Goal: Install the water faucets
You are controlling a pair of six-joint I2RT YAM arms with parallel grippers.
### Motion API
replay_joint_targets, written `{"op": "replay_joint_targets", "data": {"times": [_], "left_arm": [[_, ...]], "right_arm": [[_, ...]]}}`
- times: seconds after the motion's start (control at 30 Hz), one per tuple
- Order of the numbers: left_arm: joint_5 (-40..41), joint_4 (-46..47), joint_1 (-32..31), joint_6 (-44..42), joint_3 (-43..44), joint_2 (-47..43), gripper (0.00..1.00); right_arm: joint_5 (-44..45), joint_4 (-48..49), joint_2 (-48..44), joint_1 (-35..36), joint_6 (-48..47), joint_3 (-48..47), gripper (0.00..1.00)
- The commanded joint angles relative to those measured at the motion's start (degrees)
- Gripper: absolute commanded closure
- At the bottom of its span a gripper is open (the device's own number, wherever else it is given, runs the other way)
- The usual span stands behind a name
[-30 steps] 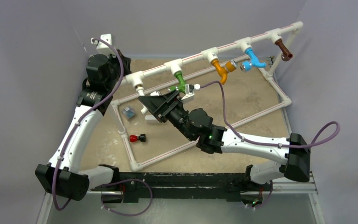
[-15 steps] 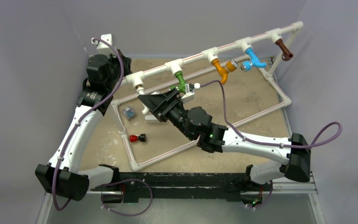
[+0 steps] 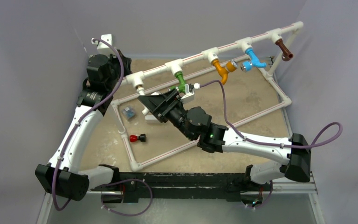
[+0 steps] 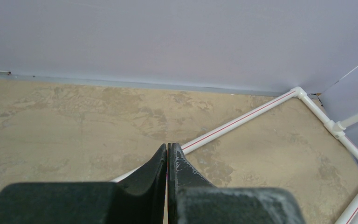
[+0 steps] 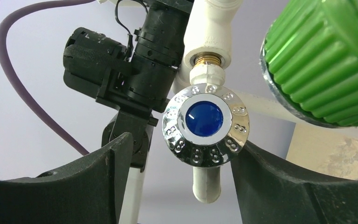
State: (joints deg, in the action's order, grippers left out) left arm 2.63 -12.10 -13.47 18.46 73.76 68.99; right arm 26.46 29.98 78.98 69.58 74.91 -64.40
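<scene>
While your right gripper (image 5: 184,145) stands spread either side of the white faucet (image 5: 205,119), at its silvery blue-centred knob, your left gripper (image 4: 168,148) hangs pressed together, empty.

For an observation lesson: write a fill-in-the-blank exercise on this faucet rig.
The rightmost faucet is ___.
Between the green faucet and the blue faucet hangs the ___ one.
On the left gripper the jaws are ___.
The chrome knob between the jaws of the right gripper has a ___ centre.
Missing: brown; orange; shut; blue.
</scene>
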Motion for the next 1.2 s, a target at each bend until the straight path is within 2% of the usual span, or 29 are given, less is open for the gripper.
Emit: {"op": "replay_joint_targets", "data": {"times": [0.0,0.27,0.5,0.77,0.93,1.17], "left_arm": [[-5.0,-10.7,-1.3,-0.1,-2.8,-0.7,1.0],[-4.6,-10.8,-1.3,-0.2,-2.8,-0.7,1.0],[-4.0,-10.9,-1.3,-0.4,-2.8,-0.7,1.0],[-3.3,-11.0,-1.3,-0.6,-2.7,-0.9,1.0],[-3.4,-10.9,-1.3,-0.6,-2.8,-0.9,1.0],[-3.5,-11.0,-1.3,-0.6,-2.8,-1.1,1.0]], "right_arm": [[2.2,-5.5,1.2,-3.1,4.2,0.2,0.24],[2.2,-8.4,-1.2,-3.1,0.7,0.5,0.22],[-1.8,-11.2,-4.0,-3.1,-7.6,0.6,0.19],[-6.6,-17.4,-6.9,-3.1,-20.4,-1.4,0.15],[-11.1,-17.8,-10.9,-3.1,-31.3,-1.7,0.12],[-18.4,-37.1,-12.0,-3.0,-46.3,-14.9,0.1]]}}
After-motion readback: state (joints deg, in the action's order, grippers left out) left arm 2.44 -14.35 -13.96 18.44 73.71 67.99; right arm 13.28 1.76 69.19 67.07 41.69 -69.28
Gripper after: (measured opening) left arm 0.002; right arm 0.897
